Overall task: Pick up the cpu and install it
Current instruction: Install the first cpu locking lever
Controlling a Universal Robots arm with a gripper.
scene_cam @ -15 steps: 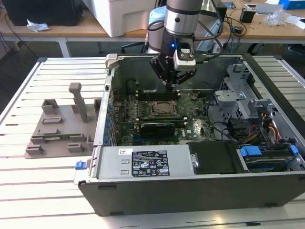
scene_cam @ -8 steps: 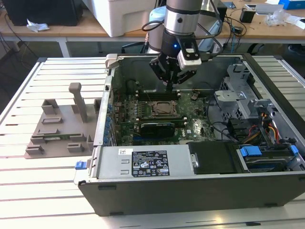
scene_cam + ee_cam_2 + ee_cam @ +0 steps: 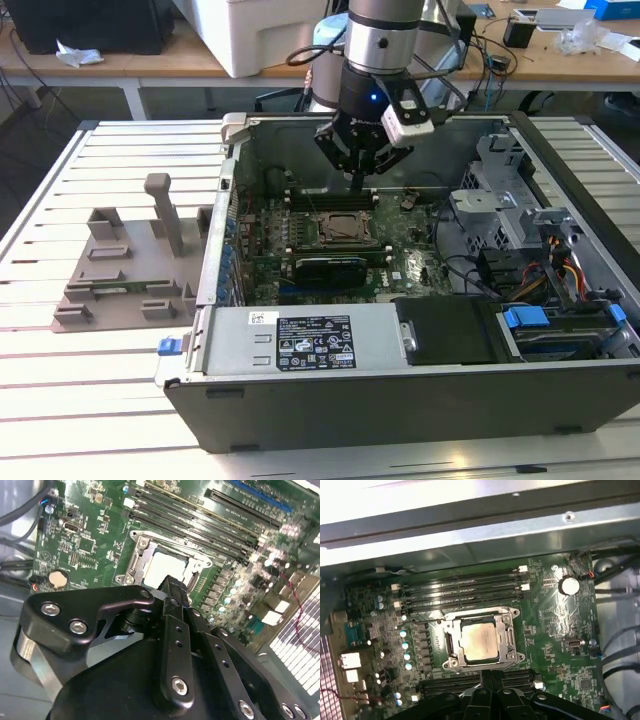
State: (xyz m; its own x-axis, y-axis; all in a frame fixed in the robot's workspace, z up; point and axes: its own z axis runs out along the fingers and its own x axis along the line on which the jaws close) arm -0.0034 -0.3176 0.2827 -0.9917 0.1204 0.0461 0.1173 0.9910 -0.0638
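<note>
My pincer (image 3: 358,176) hangs inside the open case (image 3: 400,410), tips pressed together and pinching nothing that I can see, just above the board (image 3: 560,630). The cpu (image 3: 477,639) already lies in the socket (image 3: 512,645), silvery top up, square within the metal frame. In the second wrist view it shows pale just beyond my fingertip (image 3: 172,587). I judge the picking and placing done. Whether the chip is fully seated, or the frame latched over it, I cannot tell. Memory slots (image 3: 465,587) run along both sides of the socket, and a coin battery (image 3: 568,585) sits near one corner of the board. A power supply (image 3: 300,340) lies along the near wall. A grey fixture (image 3: 120,270) stands on the tabletop (image 3: 100,400) at the exterior view's left, right beside the case. Nothing stands between me and the socket.
</note>
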